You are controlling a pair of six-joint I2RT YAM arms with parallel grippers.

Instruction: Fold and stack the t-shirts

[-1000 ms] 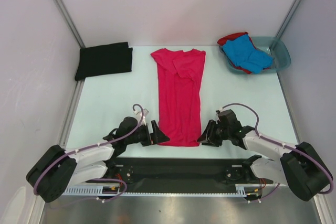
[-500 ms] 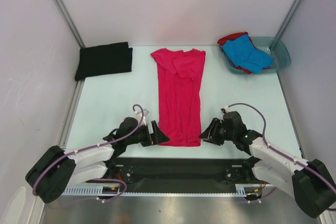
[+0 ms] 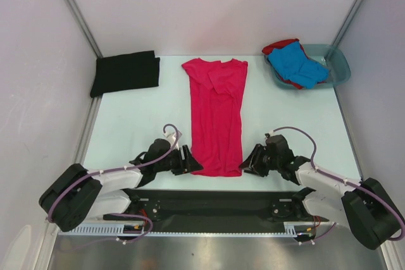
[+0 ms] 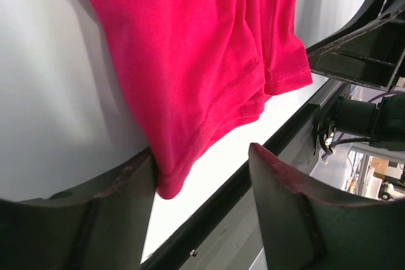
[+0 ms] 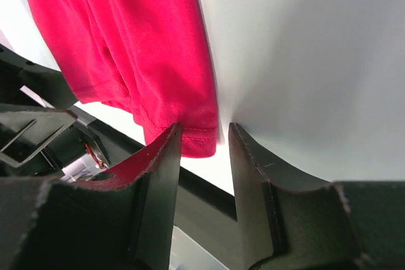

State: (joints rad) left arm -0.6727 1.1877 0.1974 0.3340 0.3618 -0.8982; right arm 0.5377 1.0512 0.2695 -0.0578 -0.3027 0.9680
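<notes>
Left claw [image 3: 192,161], right claw [image 3: 244,166]: jaws apart, nothing clamped, pink t-shirt [image 3: 217,118] hem corner between each pair. Step: grasping hem. Next: pinch both corners, lift evenly.

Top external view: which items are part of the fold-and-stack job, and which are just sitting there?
Part of the job:
- magenta-pink t-shirt, spread lengthwise mid-table
- black t-shirt, folded, far left
- blue t-shirt, crumpled in the basin
- red t-shirt, under the blue one

Just there:
- teal plastic basin, far right
- table
</notes>
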